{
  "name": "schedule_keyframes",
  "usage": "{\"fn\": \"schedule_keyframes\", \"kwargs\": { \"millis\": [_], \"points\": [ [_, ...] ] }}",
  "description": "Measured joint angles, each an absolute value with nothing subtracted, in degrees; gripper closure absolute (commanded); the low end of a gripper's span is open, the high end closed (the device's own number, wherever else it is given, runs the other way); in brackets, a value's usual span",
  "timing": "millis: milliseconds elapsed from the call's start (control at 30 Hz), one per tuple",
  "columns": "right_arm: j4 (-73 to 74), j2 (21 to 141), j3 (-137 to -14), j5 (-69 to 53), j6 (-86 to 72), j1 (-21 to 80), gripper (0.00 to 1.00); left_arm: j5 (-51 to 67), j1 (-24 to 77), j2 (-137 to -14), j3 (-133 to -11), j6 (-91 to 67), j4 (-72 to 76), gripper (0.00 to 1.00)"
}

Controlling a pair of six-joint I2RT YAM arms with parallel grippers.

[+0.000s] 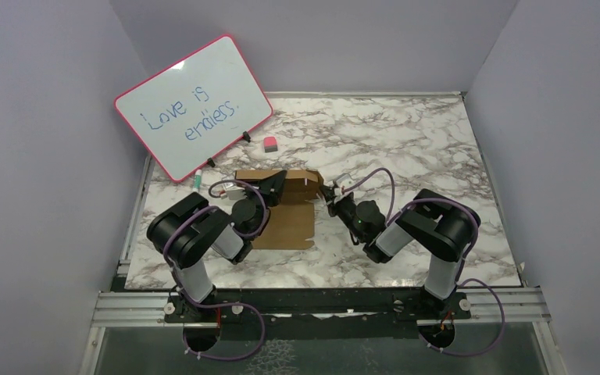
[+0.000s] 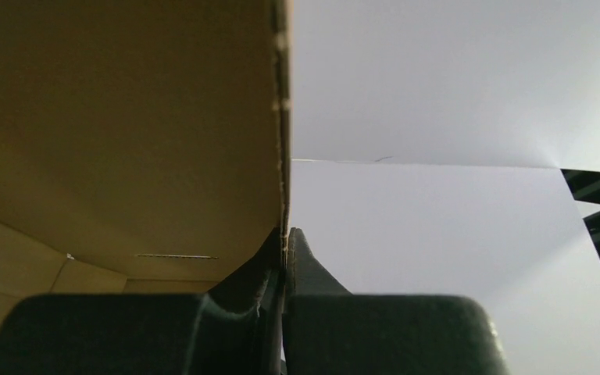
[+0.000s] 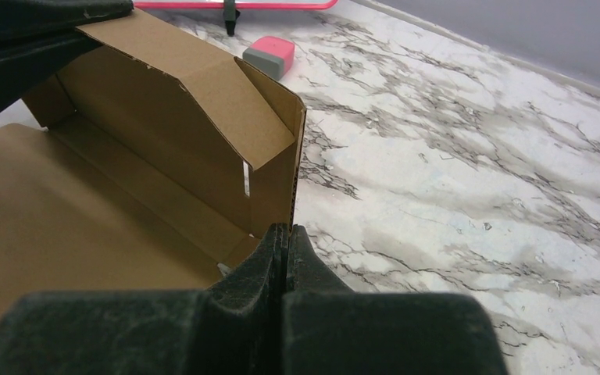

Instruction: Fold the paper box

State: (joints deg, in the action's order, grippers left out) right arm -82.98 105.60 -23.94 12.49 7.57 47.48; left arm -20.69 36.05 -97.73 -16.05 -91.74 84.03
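Observation:
The paper box (image 1: 285, 225) is brown cardboard lying in the middle of the marble table, its base panel flat and its far wall folded up. My left gripper (image 1: 273, 184) is shut on the edge of the raised wall. In the left wrist view the cardboard (image 2: 125, 117) fills the upper left, and its edge runs down between my left gripper's (image 2: 285, 234) pinched tips. My right gripper (image 1: 329, 194) is shut on the upright end flap at the box's right side. The right wrist view shows the box (image 3: 125, 203) with that flap's corrugated edge entering my right gripper (image 3: 287, 229).
A pink-rimmed whiteboard (image 1: 191, 105) with blue writing leans at the back left. A pink and grey eraser (image 1: 269, 143) (image 3: 269, 56) lies behind the box, and a green-capped marker (image 1: 197, 179) lies to its left. Purple walls close in three sides of the table.

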Motion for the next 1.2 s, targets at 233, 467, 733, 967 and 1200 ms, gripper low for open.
{"fn": "schedule_keyframes", "kwargs": {
  "millis": [233, 467, 733, 967, 1200],
  "points": [
    [-78.0, 103.2, -24.0, 15.9, 5.5, 48.9, 0.99, -20.7, 36.1, -102.4, -16.6, -93.8, 87.8, 1.0],
    [-68.7, 98.5, -24.5, 22.9, -1.4, 52.2, 0.99, -21.8, 36.8, -101.9, -16.5, -92.2, 87.8, 1.0],
    [-56.7, 94.3, -28.0, 28.6, -12.0, 53.9, 0.99, -23.9, 37.9, -101.7, -16.4, -90.9, 87.8, 1.0],
    [-56.0, 94.3, -29.8, 32.5, -14.1, 54.1, 0.99, -26.2, 40.0, -100.1, -16.4, -89.5, 87.7, 1.0],
    [-61.5, 97.0, -31.4, 34.5, -11.8, 54.0, 0.99, -26.8, 41.0, -97.4, -16.4, -88.7, 87.7, 1.0]
  ]
}}
